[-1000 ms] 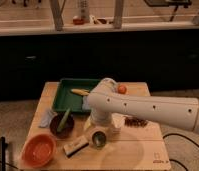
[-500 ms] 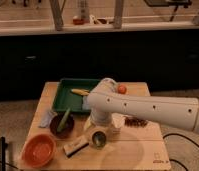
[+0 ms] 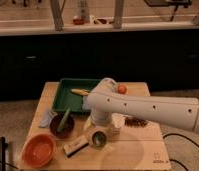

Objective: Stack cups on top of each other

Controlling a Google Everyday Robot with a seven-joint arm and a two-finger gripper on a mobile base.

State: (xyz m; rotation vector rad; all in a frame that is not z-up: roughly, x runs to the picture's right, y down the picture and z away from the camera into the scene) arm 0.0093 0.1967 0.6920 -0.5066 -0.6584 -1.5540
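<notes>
**Inspector:** Where is the gripper (image 3: pixel 99 131) standing, and what is it doing?

**Assistant:** It is hanging low over the middle of the wooden table (image 3: pixel 138 152), at the end of the white arm (image 3: pixel 143 106) that is reaching in from the right. Whether it is holding anything cannot be told; the wrist is hiding it.

**Inspector:** The cups?

**Assistant:** The grey-olive cup (image 3: pixel 98 138) is sitting upright directly beneath the gripper, mouth up. The pale cup (image 3: pixel 116 123) is standing just right of the gripper, close against the wrist. They are sitting side by side, not nested, so I am judging the stack not yet made. The gripper is likely poised over the darker one to grasp it.

**Inspector:** Surroundings?

**Assistant:** Left of the gripper, a dark brown bowl (image 3: pixel 62 125) is holding a green utensil. Farther left and nearer the camera, an orange bowl (image 3: pixel 39 150) is resting at the table's corner. A small block (image 3: pixel 75 145) is lying just left of the olive cup. Behind the gripper, a green tray (image 3: pixel 68 95) is carrying a yellow item. An orange ball (image 3: pixel 122 89) is showing past the arm, and a brown scatter (image 3: pixel 136 121) is lying to the right.

**Inspector:** The room?

**Assistant:** Speckled flooring, a dark cabinet front behind, and a counter above it.
</notes>
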